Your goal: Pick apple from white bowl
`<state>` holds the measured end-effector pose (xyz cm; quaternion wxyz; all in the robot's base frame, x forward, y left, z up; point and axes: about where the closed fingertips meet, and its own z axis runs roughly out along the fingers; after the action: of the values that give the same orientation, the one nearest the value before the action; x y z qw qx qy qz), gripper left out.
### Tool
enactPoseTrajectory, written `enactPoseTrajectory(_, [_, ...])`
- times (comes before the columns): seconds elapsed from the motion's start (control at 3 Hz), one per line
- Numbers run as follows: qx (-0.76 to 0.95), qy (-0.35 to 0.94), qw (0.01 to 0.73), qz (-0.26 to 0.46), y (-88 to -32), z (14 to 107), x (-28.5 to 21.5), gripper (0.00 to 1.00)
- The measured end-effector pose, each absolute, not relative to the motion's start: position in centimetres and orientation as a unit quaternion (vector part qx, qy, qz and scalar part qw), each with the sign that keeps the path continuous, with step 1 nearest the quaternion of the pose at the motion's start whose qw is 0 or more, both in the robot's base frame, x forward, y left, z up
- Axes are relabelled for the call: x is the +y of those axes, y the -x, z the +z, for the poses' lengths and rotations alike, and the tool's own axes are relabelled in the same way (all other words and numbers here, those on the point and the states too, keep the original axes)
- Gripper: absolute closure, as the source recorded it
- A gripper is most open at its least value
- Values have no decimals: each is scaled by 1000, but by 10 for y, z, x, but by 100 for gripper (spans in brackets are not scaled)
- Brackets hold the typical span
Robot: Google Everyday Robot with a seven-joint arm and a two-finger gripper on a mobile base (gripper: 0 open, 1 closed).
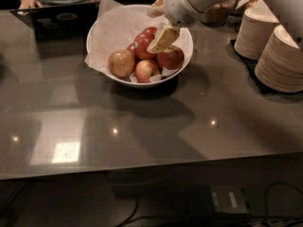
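The white bowl [104, 34], lined with crinkled white paper, stands on the dark table at the top centre. Several apples lie in it. The large deep-red apple [142, 45] is in the middle toward the back, with a yellowish-brown apple [121, 63] to its left and red-and-yellow apples [171, 58] to its front and right. My gripper [162, 39] hangs from the white arm coming in from the upper right. It sits inside the bowl, right at the deep-red apple's right side, and hides part of it.
Two tall stacks of pale paper plates [280, 60] stand at the right edge on a dark mat. A wicker basket [218, 14] is behind the bowl. A person's hands and an open laptop [57, 18] are at the far left edge of the table [142, 126].
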<state>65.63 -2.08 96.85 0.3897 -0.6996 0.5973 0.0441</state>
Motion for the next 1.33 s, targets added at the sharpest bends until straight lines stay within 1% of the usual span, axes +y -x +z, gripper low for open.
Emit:
enactPoseTrajectory(0.33, [604, 693, 387, 80, -664, 959, -17, 36])
enactPoseTrajectory(0.67, [610, 686, 379, 120, -668, 949, -12, 33])
enactPoseTrajectory(1.0, [613, 685, 364, 150, -667, 944, -7, 33])
enactPoseTrajectory(1.33, [611, 694, 342, 168, -661, 944, 0, 27])
